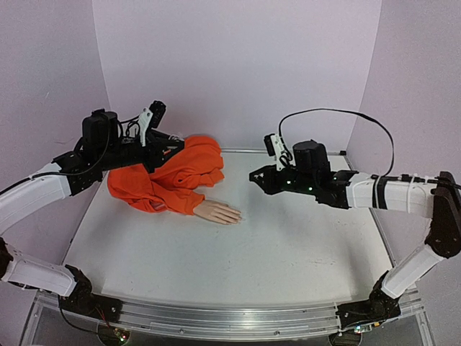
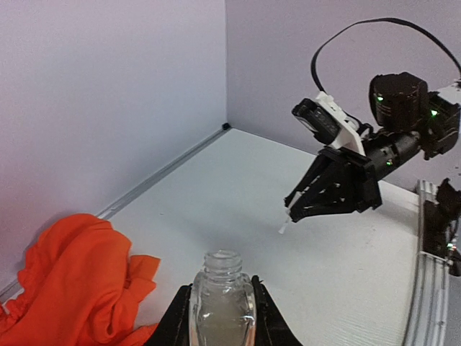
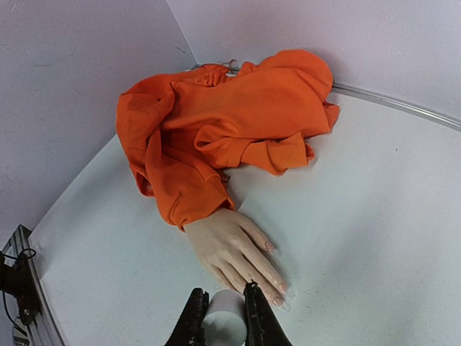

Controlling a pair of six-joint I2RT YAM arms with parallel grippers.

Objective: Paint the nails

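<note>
Rail: alu rail (image 1: 230,321) along near edge, both arm bases bolted on it.
Surface: white matte table (image 1: 288,252), a few faint scuffs; raised metal edge strip along back.
Nails: nails (image 3: 282,287) pale and glossy, on fingertips of mannequin hand (image 3: 230,249). Hand lies flat, palm down, L of table centre, fingers pointing R.
R claw: right gripper (image 3: 222,311) clenched on white cap (image 3: 225,318). It hangs above table, R of the hand, apart from it. Thin white brush tip (image 2: 283,229) sticks out below.
L claw: left gripper (image 2: 222,313) grasping clear glass bottle (image 2: 222,299), upright, neck open, raised over the garment at back L.
Garment: orange sweatshirt (image 1: 180,173) bunched at back L, sleeve cuff round the hand's wrist.
Room: pale lilac walls (image 1: 238,65) on 3 sides, plain; metal strip where back wall meets table.
</note>
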